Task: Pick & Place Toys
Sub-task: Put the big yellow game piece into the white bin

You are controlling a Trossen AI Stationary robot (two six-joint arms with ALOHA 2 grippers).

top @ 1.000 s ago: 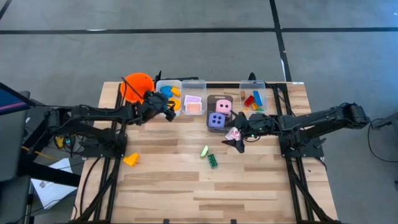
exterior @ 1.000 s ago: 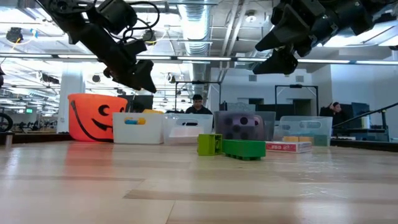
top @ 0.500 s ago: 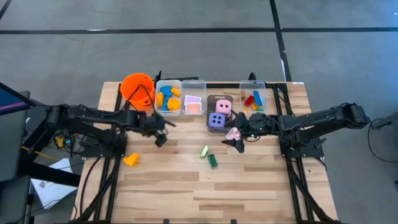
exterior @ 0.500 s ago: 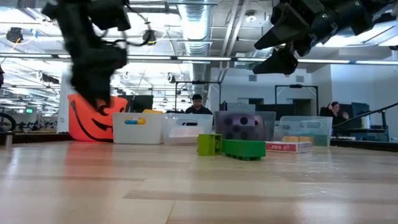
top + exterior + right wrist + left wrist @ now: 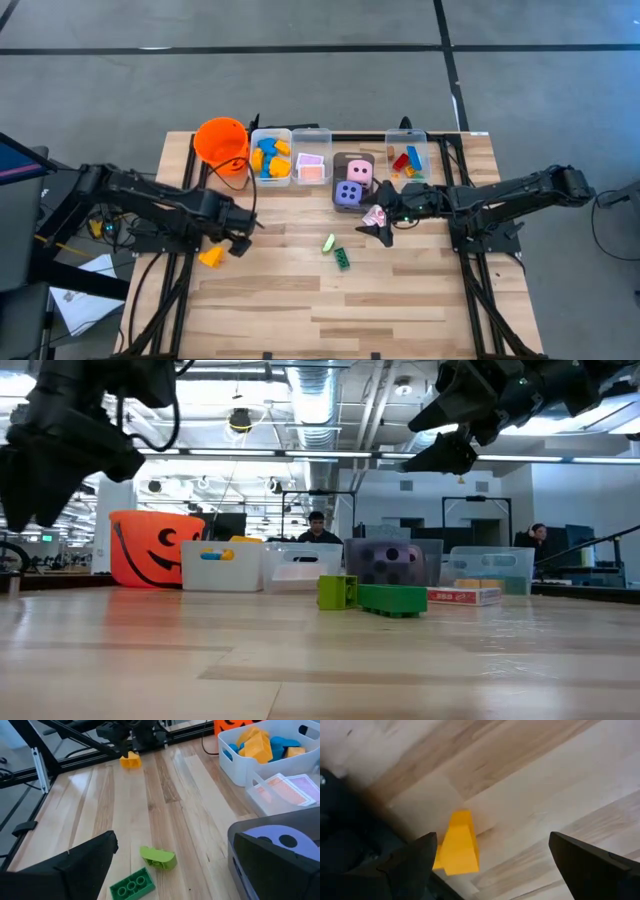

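A yellow block (image 5: pixel 210 257) lies on the table near its left edge. My left gripper (image 5: pixel 237 244) hangs over it, pointing down and open. In the left wrist view the block (image 5: pixel 459 842) lies below the gripper (image 5: pixel 492 837), close beside one finger (image 5: pixel 410 862) and apart from it. A light green block (image 5: pixel 329 242) and a dark green block (image 5: pixel 343 258) lie mid-table. My right gripper (image 5: pixel 378 229) waits open above the table, right of centre, beside a pink-and-white card (image 5: pixel 373 214).
Along the far edge stand an orange bucket (image 5: pixel 221 140), a white bin (image 5: pixel 270 158) of blue and yellow blocks, a clear bin (image 5: pixel 311 167) with cards, a bin (image 5: pixel 352 181) with two dice and a bin (image 5: pixel 407 158) with red and blue blocks. Bare wood lies toward the near edge.
My left gripper has swung from the white bin at the far edge toward the table's near left, tipping over until it points down above the yellow block. It has stayed open. My right arm has kept still.
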